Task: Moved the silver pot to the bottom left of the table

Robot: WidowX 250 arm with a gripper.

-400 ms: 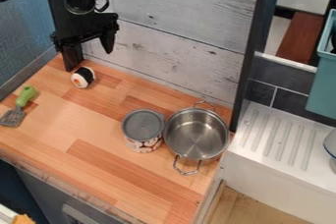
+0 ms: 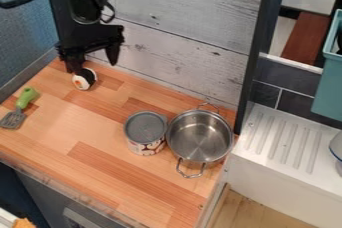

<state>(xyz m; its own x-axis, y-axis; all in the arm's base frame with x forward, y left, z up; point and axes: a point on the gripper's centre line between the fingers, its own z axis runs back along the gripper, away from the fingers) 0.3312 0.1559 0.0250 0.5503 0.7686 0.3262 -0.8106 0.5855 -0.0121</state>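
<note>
Dipping slightly toward the bench (image 2: 53,137), the end effector (image 2: 95,67) is hanging wide open, while the silver pot (image 2: 200,139) is sitting unmoved near the right edge, still awaiting its bottom-left placement.

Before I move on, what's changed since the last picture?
The gripper has shifted slightly down and right in the view, fingers still apart; nothing was grasped or released. The silver pot, the can beside it, the black-and-white item and the green-handled spatula stayed put.
</note>
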